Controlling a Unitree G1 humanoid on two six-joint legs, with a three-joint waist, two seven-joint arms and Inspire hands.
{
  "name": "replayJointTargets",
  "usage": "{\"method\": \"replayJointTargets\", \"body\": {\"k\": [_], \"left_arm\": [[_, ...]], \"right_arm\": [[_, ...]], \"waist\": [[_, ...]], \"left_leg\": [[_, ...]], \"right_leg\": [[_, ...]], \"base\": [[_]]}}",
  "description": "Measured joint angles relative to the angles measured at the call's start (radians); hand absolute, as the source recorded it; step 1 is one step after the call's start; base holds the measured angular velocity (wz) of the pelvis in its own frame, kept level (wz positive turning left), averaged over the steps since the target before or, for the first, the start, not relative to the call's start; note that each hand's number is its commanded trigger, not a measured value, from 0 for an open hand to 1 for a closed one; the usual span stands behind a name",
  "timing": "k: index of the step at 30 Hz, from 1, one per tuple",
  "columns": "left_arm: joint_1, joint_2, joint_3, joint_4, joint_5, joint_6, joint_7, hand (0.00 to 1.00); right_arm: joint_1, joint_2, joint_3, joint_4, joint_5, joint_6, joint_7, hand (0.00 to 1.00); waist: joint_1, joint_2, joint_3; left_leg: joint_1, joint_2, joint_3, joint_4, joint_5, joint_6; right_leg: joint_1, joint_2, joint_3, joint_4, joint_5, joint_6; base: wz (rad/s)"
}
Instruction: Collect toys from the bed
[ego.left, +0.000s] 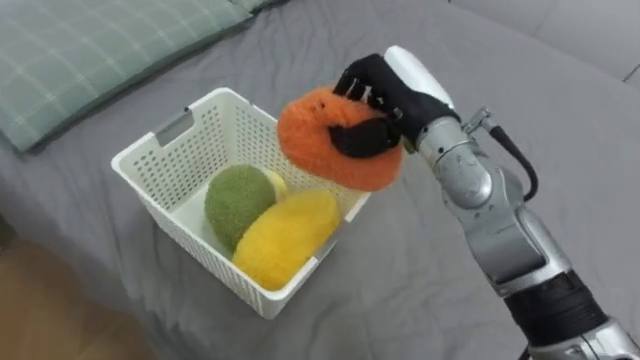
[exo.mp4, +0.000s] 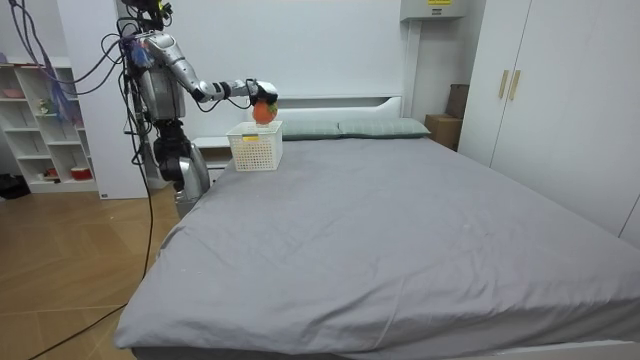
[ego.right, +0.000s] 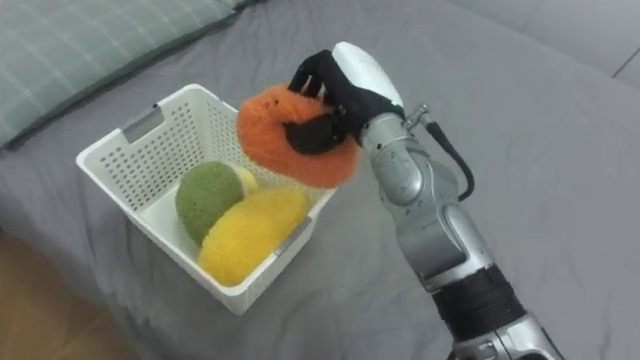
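Note:
My right hand (ego.left: 385, 95) (ego.right: 335, 85) holds an orange plush toy (ego.left: 335, 140) (ego.right: 295, 140), fingers and thumb curled round it, above the far right rim of a white perforated basket (ego.left: 165, 165) (ego.right: 125, 145). Inside the basket lie a green plush ball (ego.left: 238, 200) (ego.right: 207, 195) and a yellow plush toy (ego.left: 285, 235) (ego.right: 250, 232). In the room view I stand at the bed's head corner, right arm stretched over the basket (exo.mp4: 254, 148), the orange toy (exo.mp4: 264, 111) just above it.
The basket rests on a grey bedspread (ego.left: 420, 280) near the bed's edge, with wooden floor (ego.left: 50, 310) below. A green checked pillow (ego.left: 90, 50) lies behind it. White wardrobes (exo.mp4: 560, 90) and a shelf unit (exo.mp4: 40, 130) stand around the bed.

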Motion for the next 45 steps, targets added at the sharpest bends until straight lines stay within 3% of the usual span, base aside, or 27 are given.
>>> {"method": "replayJointTargets", "body": {"k": [1,8,18,25,35,40,45], "left_arm": [[-0.003,0.001,-0.005,0.000,-0.001,0.004,0.002,0.00],[-0.014,0.000,-0.016,-0.006,-0.001,0.026,0.003,0.00],[-0.014,0.016,-0.013,-0.005,0.008,0.041,0.003,0.00],[-0.014,0.010,-0.008,-0.009,0.019,0.048,0.002,0.00],[-0.036,0.002,-0.008,-0.010,0.018,0.047,0.001,0.00],[-0.038,0.001,-0.006,-0.009,0.016,0.042,0.002,0.00],[-0.035,0.002,-0.001,-0.008,0.013,0.038,0.004,0.00]], "right_arm": [[-0.011,0.015,0.007,0.032,0.000,0.000,0.000,0.00],[-0.029,0.041,0.019,0.111,-0.001,0.011,-0.005,0.00],[-0.029,0.040,0.052,0.146,0.040,0.011,-0.009,0.00],[-0.027,0.034,0.045,0.196,0.035,0.010,-0.009,0.00],[-0.026,0.010,0.041,0.196,0.028,0.002,-0.009,0.00],[-0.009,-0.001,0.032,0.194,0.055,-0.017,-0.017,0.00],[-0.009,-0.012,-0.035,0.183,0.111,-0.035,-0.048,0.00]], "waist": [[0.003,-0.001,0.0004],[0.048,-0.004,-0.0008],[0.065,-0.012,-0.0007],[0.043,-0.009,0.0014],[0.014,0.003,-0.0025],[-0.002,0.002,-0.0041],[-0.024,0.007,-0.0067]], "left_leg": [[-0.007,-0.006,-0.019,0.008,0.000,0.000],[-0.039,-0.028,-0.087,0.014,0.021,0.002],[-0.038,-0.034,-0.110,0.016,0.032,-0.001],[-0.051,-0.034,-0.111,0.030,0.031,-0.004],[-0.053,-0.028,-0.091,0.025,0.033,-0.001],[-0.034,-0.022,-0.062,0.013,0.032,0.000],[-0.007,-0.022,-0.038,0.003,0.031,0.003]], "right_leg": [[0.005,-0.002,-0.019,-0.002,0.000,0.000],[0.006,-0.010,-0.074,-0.009,-0.001,0.002],[0.019,-0.011,-0.096,-0.009,-0.001,0.002],[0.010,-0.010,-0.090,-0.005,-0.001,0.002],[-0.009,-0.009,-0.042,0.006,-0.001,0.002],[-0.006,-0.008,-0.011,0.006,-0.001,0.002],[0.006,-0.008,0.016,0.006,-0.001,0.002]], "base": [[0.33],[0.33],[0.09],[0.00],[-0.07],[-0.16],[-0.15]]}}
